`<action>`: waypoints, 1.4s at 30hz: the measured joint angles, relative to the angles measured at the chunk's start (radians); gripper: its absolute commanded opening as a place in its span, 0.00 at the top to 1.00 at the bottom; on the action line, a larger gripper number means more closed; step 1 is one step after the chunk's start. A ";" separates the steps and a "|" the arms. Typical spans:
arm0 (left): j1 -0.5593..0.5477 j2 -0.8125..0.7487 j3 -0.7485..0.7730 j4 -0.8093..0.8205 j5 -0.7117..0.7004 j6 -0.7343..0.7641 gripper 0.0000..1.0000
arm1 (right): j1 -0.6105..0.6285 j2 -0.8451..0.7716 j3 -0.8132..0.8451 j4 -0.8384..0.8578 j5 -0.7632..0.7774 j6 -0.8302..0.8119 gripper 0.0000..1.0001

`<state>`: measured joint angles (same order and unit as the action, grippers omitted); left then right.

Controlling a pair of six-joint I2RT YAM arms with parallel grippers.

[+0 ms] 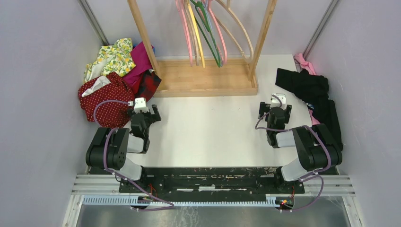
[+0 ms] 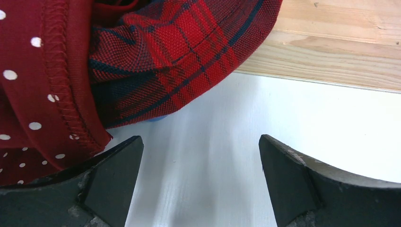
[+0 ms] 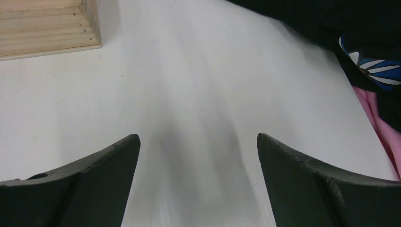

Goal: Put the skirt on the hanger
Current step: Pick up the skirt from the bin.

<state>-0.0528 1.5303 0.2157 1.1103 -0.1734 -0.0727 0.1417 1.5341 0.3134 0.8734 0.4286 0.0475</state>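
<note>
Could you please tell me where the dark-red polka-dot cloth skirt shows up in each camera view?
Top external: the dark-red polka-dot cloth skirt lies at the left, about mid-height.
Left wrist: the skirt fills the left edge, beside the red-and-black plaid garment.
Right wrist: not in it.
Shared landmark: the pale wooden rack base, upper middle from above, top right in the left wrist view, top left in the right wrist view.

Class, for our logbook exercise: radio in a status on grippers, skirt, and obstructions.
Open and empty: left gripper, right gripper. Ungripped: skirt, bunched in left pile. Against its edge: plaid garment; on top, pale cloth.
</note>
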 measured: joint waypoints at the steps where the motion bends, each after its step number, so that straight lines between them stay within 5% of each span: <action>1: 0.000 0.000 0.000 0.000 0.000 0.000 0.01 | 0.000 0.000 0.000 0.000 0.000 0.000 0.00; 26: 0.000 -0.015 0.005 -0.025 0.001 0.000 0.01 | 0.000 -0.031 -0.016 0.013 -0.001 0.000 0.00; 33: -0.004 -0.212 0.035 -0.181 0.021 0.000 0.01 | -0.001 -0.406 -0.064 -0.134 -0.013 0.019 0.00; 42: -0.022 -0.455 0.140 -0.531 0.059 -0.107 0.01 | -0.001 -0.951 0.048 -0.675 -0.060 0.067 0.00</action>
<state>-0.0750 1.0752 0.3557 0.5789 -0.1146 -0.1799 0.1410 0.5835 0.3614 0.1982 0.3687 0.1143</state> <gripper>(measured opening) 0.990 0.997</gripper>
